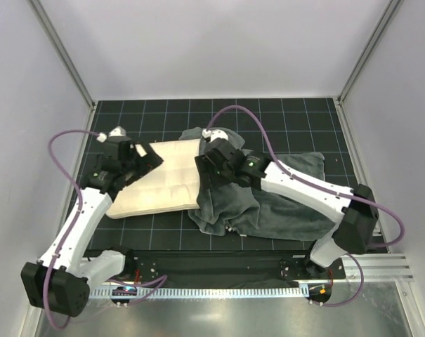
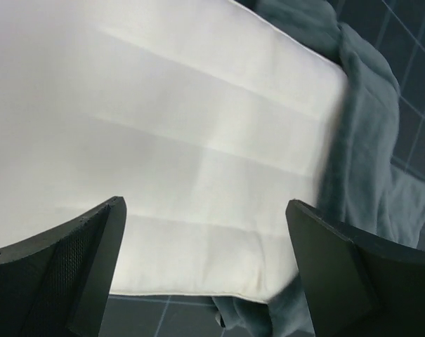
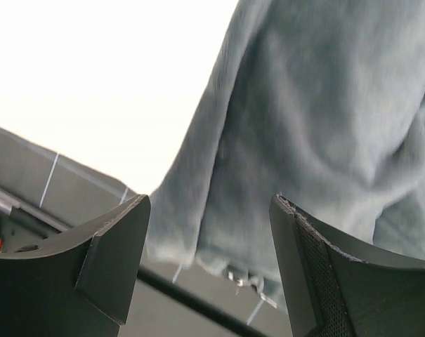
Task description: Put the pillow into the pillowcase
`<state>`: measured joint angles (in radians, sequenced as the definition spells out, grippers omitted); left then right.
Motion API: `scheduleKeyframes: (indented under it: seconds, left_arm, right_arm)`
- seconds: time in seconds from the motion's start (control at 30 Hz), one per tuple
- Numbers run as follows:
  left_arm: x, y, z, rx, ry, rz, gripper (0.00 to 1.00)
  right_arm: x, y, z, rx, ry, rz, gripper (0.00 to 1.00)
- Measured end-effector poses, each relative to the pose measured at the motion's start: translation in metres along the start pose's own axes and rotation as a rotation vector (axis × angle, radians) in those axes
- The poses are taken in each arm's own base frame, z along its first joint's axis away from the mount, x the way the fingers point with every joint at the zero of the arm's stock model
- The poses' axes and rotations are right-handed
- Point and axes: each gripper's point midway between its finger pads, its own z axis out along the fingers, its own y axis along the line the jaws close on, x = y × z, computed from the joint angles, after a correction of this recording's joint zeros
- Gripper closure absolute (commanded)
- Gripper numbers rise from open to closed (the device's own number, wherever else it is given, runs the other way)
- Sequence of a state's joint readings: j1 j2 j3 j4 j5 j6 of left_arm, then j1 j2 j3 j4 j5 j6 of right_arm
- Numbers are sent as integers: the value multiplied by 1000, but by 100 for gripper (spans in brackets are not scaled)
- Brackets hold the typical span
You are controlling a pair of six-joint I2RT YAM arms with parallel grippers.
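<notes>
1. The left gripper [image 2: 205, 203] hangs over the pillow's left end. Its jaws are spread wide and hold nothing.
2. The pillow [image 1: 159, 184] lies flat on the black gridded mat [image 1: 268, 112], with most of its cream face bare.
3. At the pillow's right edge the pillowcase [image 1: 282, 207] is heaped grey side up and trails off further right. It covers that edge. I cannot tell whether the edge sits inside the opening or merely under a fold.
4. The right gripper [image 3: 210, 198] hovers at that same right edge, jaws parted and empty, with grey plush just beyond them.
5. With both grippers free, this looks like a re-grip and the insertion looks barely started. The next move probably calls for one gripper to pinch the case's hem and draw it leftward over the pillow while the other steadies or pushes the pillow's left end.
6. The heap hides the opening, so finding a single layer of hem may be awkward. The right arm [image 1: 303, 184] lies across the fabric right of the pillow and may hinder sliding. Purple cables [image 1: 57, 144] loop above both ends of the pillow.
</notes>
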<state>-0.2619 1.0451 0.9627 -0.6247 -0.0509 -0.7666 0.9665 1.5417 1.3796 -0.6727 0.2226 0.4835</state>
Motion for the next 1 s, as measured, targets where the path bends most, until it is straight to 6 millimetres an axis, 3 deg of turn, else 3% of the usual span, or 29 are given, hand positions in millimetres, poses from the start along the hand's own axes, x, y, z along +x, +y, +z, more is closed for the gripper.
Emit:
scheduleKeyframes:
  seconds: [0.1,0.23,0.3,0.4,0.43,0.47,0.5,0.6,0.7,0.83,0.93,1.0]
  left_arm:
    - [-15,43,3,-93,-58,-107,0]
    - [8,88,15,-185,-47,-196,0]
    - [26,100,27,-208,0,-213,0]
    - [38,106,45,-213,38,-228,2]
    - [40,106,50,-207,40,-232,15]
    - [41,107,54,-196,36,-239,29]
    - [43,107,59,-185,34,-242,60]
    - [49,103,72,-148,53,-253,100]
    - [51,89,83,-101,68,-222,100]
    - [55,65,84,-54,57,-154,100]
    - [65,47,77,-21,66,-99,100]
    - [75,34,68,10,92,-61,96]
  right_arm:
    - [-13,1,19,22,5,4,25]
    - [-29,2,49,58,5,17,26]
    - [-31,1,69,83,19,16,28]
    - [-25,0,100,118,59,1,56]
    - [-21,0,109,125,74,-1,71]
    - [-15,0,117,129,91,-8,75]
    - [-12,0,121,128,101,-13,78]
    - [-11,11,122,80,107,-28,85]
    - [-17,42,114,-33,98,-60,87]
    - [-24,81,96,-182,94,-97,85]
    - [-28,92,79,-245,94,-101,75]
    - [-32,91,66,-255,94,-99,62]
